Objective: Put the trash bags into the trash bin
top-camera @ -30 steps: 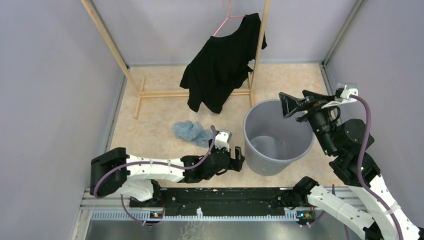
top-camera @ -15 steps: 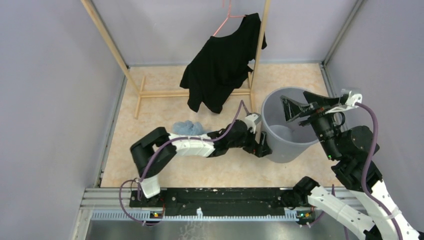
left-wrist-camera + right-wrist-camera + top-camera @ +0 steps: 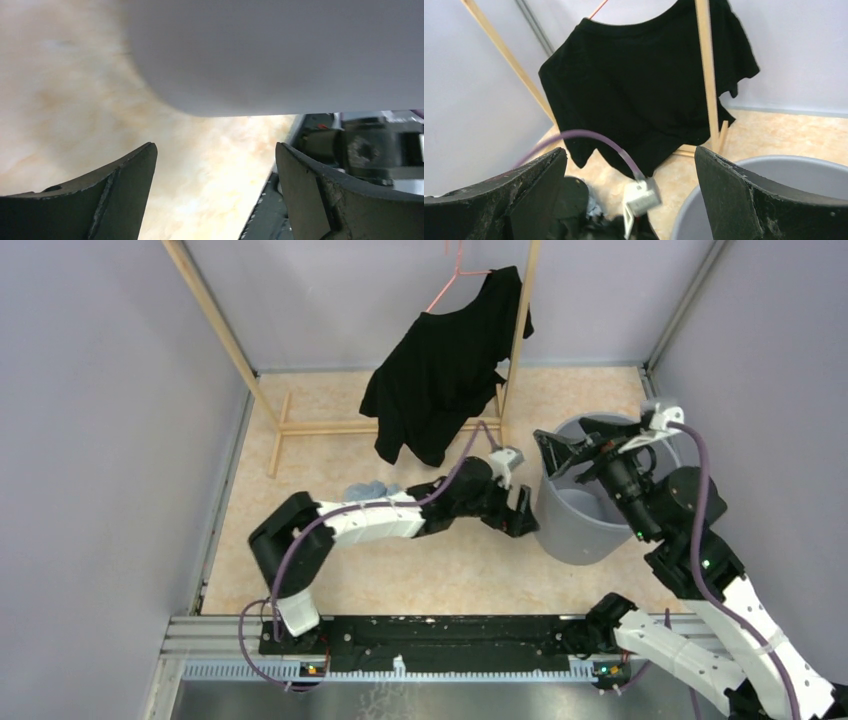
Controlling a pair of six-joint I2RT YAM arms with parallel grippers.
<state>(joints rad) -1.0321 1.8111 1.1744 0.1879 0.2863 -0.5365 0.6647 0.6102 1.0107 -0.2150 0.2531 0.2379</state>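
Bag [image 3: 366,490]: crumpled heap on desk [image 3: 300,465], no clear long axis, behind left arm [image 3: 370,524]. Bin [image 3: 580,528]: mouth upward, right of bag. Left pincer [image 3: 522,512]: wide, empty, just beside bin wall. Right pincer [image 3: 572,448]: wide, empty, over bin rim.

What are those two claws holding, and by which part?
Nothing. The left gripper and the right gripper are both open and empty; the blue trash bag lies on the floor, away from both.
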